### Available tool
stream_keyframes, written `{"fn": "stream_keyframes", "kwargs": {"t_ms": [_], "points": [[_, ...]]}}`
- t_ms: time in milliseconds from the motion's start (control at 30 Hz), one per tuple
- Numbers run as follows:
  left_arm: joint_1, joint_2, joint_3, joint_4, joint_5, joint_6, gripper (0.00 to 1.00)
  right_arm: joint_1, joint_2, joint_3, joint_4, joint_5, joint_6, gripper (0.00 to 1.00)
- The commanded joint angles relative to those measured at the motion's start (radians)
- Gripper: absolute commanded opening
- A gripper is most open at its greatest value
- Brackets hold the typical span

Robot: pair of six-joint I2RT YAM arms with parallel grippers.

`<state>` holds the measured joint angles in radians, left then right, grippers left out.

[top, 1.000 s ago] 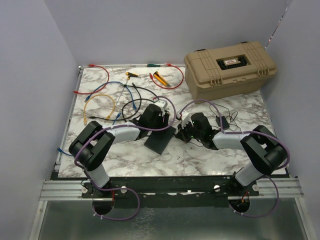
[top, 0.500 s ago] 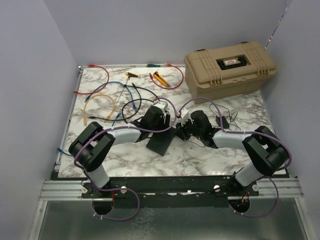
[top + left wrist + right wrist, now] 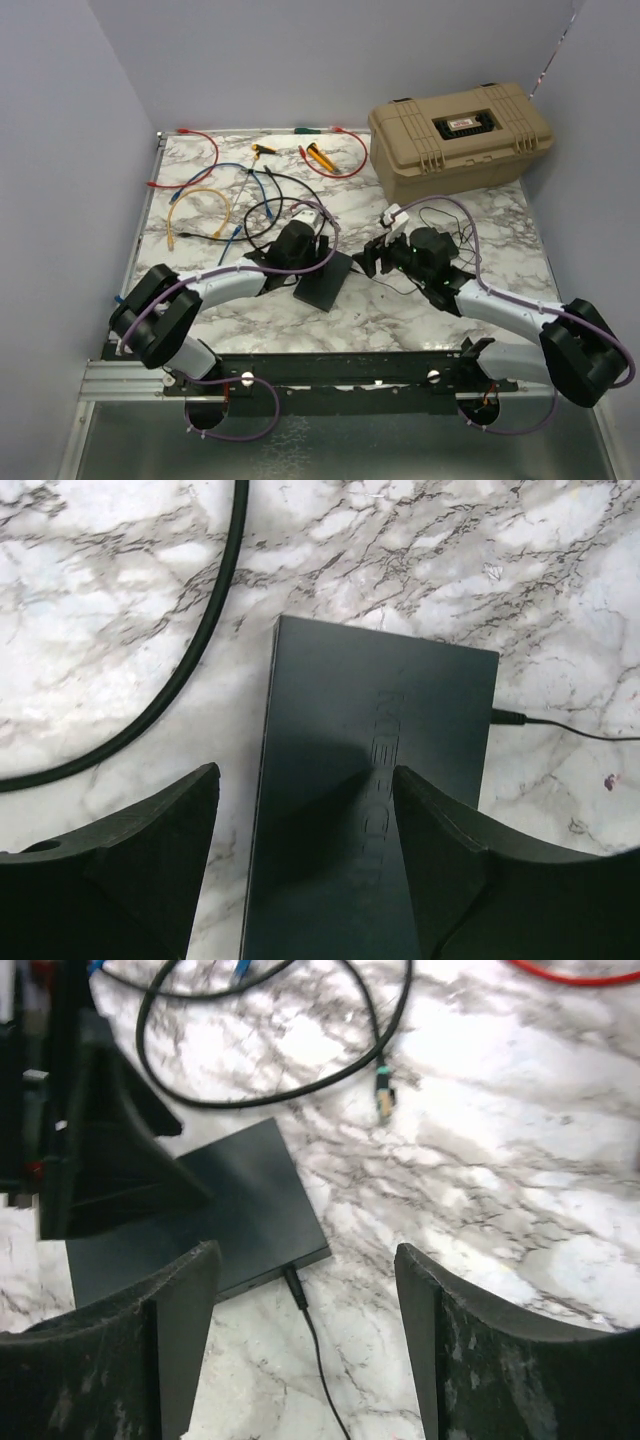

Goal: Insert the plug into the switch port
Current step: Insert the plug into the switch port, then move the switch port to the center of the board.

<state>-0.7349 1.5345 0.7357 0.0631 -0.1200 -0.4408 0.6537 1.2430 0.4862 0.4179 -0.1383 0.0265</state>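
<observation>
Switch: we see the switch (image 3: 325, 282) lying flat on the marble table (image 3: 400, 310), turned at an angle to the table's edges. It is a flat dark-grey box, and the left wrist view shows raised lettering on its top.
Left claw: the left gripper (image 3: 300, 785) hangs directly over the switch with its jaws spread wide. One finger (image 3: 150, 860) is out past the switch's long edge, above bare marble, and the other (image 3: 450, 870) is above the switch's top. It pinches nothing. We cannot tell whether either finger touches the switch.
Right claw: the right gripper (image 3: 305, 1255) is just to the right of the switch, jaws spread wide and holding nothing. Between its fingers we see only marble, a corner of the switch and the cord.
Power cord: a thin black power cord (image 3: 312, 1335) goes into an edge of the switch near one corner and trails off across the marble.
Plug: the plug (image 3: 383, 1090), with a teal boot, ends a black cable (image 3: 250, 1098). It lies loose on the marble beyond the switch, apart from it, in no port and in neither claw.
Case: the tan case (image 3: 460, 130) stands well beyond the switch and to its right, lid shut.
</observation>
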Motion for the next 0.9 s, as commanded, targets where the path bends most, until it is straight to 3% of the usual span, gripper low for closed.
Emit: {"fn": "stream_keyframes", "kwargs": {"t_ms": [0,133,300,567,867], "points": [[-0.003,-0.128,-0.083,-0.084,-0.020,-0.055,0.72,0.006,-0.086,-0.027,-0.020,0.147,0.100,0.76],[-0.004,-0.157,-0.142,-0.097,0.051,-0.102,0.72,0.006,-0.138,-0.050,-0.011,0.197,0.137,0.99],[-0.003,-0.175,-0.180,-0.090,0.039,-0.129,0.72,0.006,-0.184,-0.092,0.040,0.245,0.174,1.00],[-0.041,-0.096,-0.141,0.021,0.184,-0.197,0.71,0.006,-0.255,-0.142,0.069,0.358,0.208,1.00],[-0.154,0.035,-0.107,0.305,0.204,-0.398,0.70,0.006,-0.338,-0.187,0.062,0.484,0.224,1.00]]}}
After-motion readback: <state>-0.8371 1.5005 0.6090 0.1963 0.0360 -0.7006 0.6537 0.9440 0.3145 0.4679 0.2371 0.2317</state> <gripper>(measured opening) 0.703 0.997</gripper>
